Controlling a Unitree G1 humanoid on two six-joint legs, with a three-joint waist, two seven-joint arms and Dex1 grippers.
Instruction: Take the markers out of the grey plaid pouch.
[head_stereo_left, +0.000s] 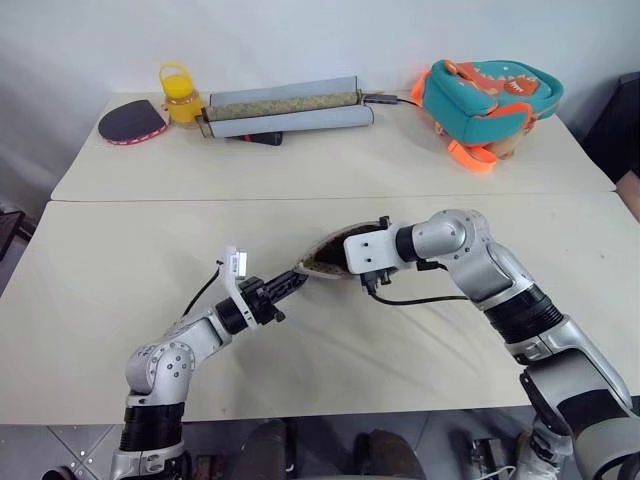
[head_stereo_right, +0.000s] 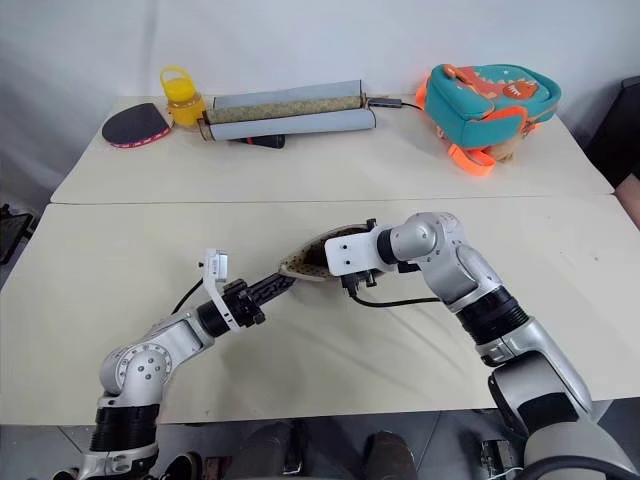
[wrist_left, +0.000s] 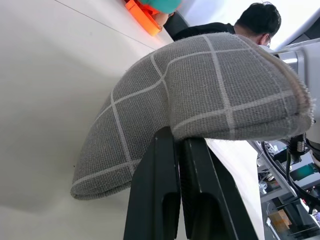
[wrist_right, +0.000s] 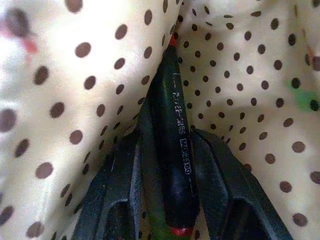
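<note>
Near the desk's middle, the soft, floppy pouch (wrist_left: 200, 95) is being pinched at its edge by the shut left gripper (wrist_left: 177, 145), while inside it a slim, stiff, probably slippery marker (wrist_right: 175, 145) is being straddled mid-barrel, seemingly gripped, by the part-open right gripper (wrist_right: 172, 150).

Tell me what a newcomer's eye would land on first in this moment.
Mid-table, the left gripper is shut on an edge of the grey plaid pouch and holds it up, while the right gripper reaches inside its polka-dot lining, its fingers on either side of a dark marker with red ends. At the table's far edge sits a teal-and-orange backpack.
</note>
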